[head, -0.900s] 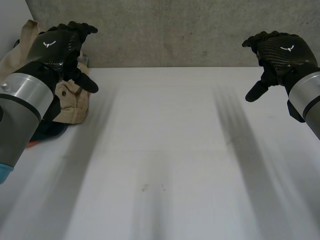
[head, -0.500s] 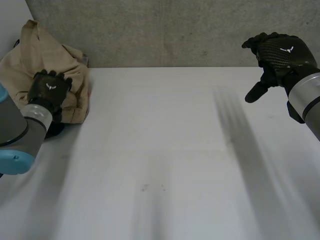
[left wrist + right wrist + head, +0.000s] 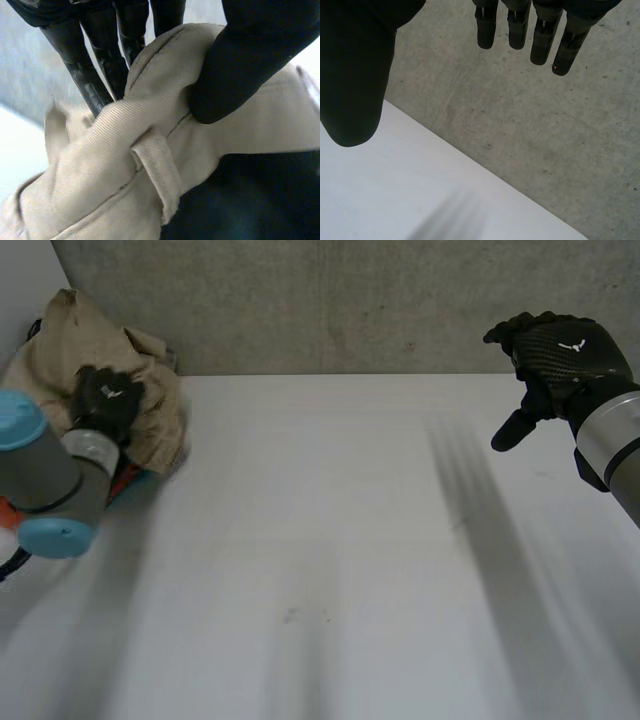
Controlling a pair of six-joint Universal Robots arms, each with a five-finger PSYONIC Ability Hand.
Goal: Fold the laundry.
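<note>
A pile of laundry lies at the table's far left corner, topped by a beige garment (image 3: 150, 400) with a belt loop (image 3: 157, 170) and dark cloth (image 3: 250, 200) beneath it. My left hand (image 3: 105, 400) is down on the pile, its fingers (image 3: 95, 85) and thumb (image 3: 240, 65) pinching a fold of the beige garment. My right hand (image 3: 555, 355) hovers above the table's far right, fingers (image 3: 540, 35) straight and thumb (image 3: 355, 75) spread, holding nothing.
The white table (image 3: 340, 540) stretches bare from the pile to its right side. A grey concrete wall (image 3: 350, 300) runs behind the far edge. Orange and blue cloth (image 3: 130, 480) peeks out under the pile.
My left arm dropped from above the pile onto it, and its hand closed on the beige garment. The right hand stayed in place.
</note>
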